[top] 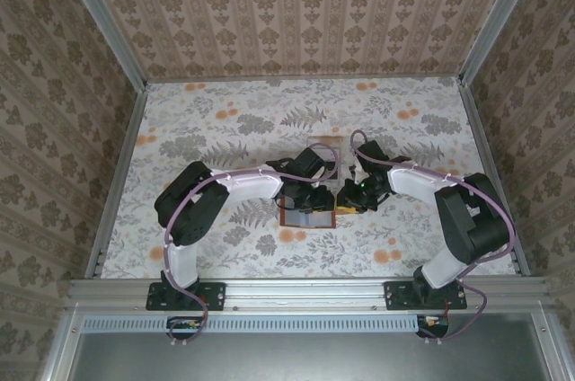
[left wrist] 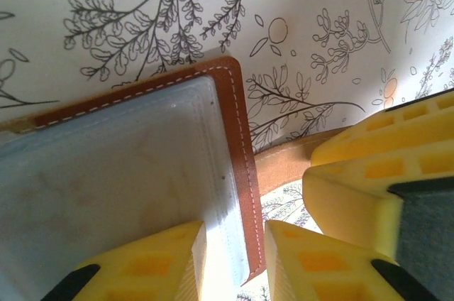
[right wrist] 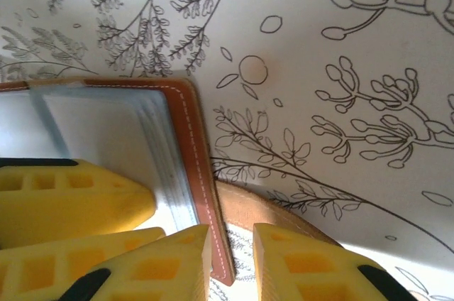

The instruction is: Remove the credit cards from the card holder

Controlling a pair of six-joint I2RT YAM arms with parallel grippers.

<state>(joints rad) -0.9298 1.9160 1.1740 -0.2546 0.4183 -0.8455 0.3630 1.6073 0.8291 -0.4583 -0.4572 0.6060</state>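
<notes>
Position: flat rectangular brown leather card holder point(top: 308, 217) lies opened, grey-blue inner lining point(left wrist: 106, 173) up, on the floral-print table point(top: 225, 120) between the two arms, with its brown strap tab point(left wrist: 284, 166) trailing off the stitched side. Left gripper point(left wrist: 234, 244) straddles that stitched edge near the corner. Its jaws stand part open, so it reads as not clamped on the holder, probably set to pin it while a card is drawn. Right gripper point(right wrist: 233, 244) straddles the same edge just beside it. Its jaws stand narrow but not closed, with a sliver of table showing between leather and one finger, so I judge there is no grip yet. Contents: pale layered edges inside the rim may be credit cards point(right wrist: 167, 180) or pocket leaves, and I cannot tell which. A pale, clear-looking tray point(top: 325, 146) sits just behind, its contents too small to read.
</notes>
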